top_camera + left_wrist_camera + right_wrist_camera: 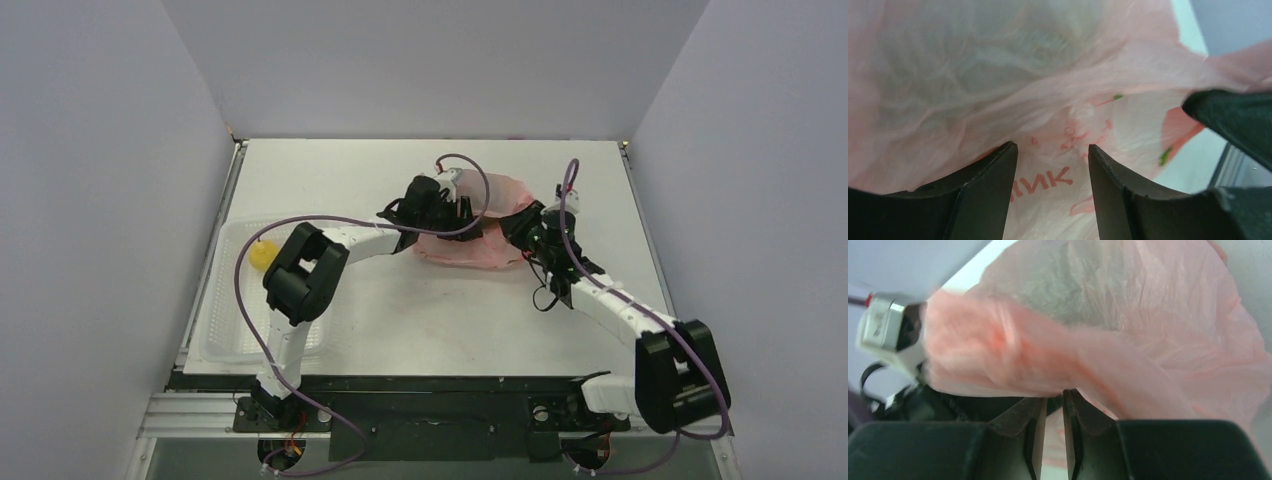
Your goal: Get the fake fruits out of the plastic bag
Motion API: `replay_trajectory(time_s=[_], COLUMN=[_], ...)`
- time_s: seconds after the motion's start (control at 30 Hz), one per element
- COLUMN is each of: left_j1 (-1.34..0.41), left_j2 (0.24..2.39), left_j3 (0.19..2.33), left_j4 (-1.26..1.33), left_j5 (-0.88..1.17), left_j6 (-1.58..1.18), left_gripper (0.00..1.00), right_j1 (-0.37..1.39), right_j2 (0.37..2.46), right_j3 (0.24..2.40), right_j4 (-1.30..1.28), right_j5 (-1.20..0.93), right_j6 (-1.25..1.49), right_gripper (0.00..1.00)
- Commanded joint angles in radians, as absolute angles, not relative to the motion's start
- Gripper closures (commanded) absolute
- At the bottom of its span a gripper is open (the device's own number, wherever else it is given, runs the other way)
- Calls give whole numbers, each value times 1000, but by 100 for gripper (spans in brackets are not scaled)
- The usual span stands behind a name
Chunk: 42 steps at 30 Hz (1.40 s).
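Bag at table far-centre. My left pincer is half open inside it, holding nothing; my right pincer is nearly closed, seemingly on film.

Risk: left grabs film, dragging bag.

Count: one bag, one tray, one yellow fruit in tray; bagged fruits uncountable.

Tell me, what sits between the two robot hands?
The crumpled pink plastic bag; the left hand and right hand meet it from opposite sides. The top view shows it.
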<state>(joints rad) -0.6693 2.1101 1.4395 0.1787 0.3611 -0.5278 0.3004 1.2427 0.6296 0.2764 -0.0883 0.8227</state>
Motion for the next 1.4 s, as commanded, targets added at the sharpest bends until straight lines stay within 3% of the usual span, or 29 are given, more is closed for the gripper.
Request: replay_trajectory(time_s=[0.0, 0.23, 0.47, 0.9, 1.07, 1.23, 1.37], left_j1=[-679, -685, -692, -664, -652, -652, -655], left_j2=[2067, 2029, 1929, 1869, 1883, 1857, 1728], left_j3=[1354, 1184, 1140, 1433, 1508, 1489, 1397], left_j4=[215, 146, 132, -19, -115, -99, -31], left_j5=[296, 236, 242, 301, 262, 247, 267], left_j6=[-524, -462, -437, -392, -321, -340, -398], left_gripper=[48, 49, 47, 42, 41, 40, 36], right_j1=[313, 263, 247, 388, 407, 401, 389], right_j2=[1451, 1660, 1587, 1204, 1245, 1267, 1236], right_j3=[742, 974, 1006, 808, 760, 769, 842], right_j4=[425, 261, 188, 120, 184, 189, -7], right_j5=[-13, 252, 343, 51, -128, -127, -71], right_j6=[826, 646, 529, 593, 642, 628, 541], right_gripper=[82, 70, 67, 57, 55, 52, 46])
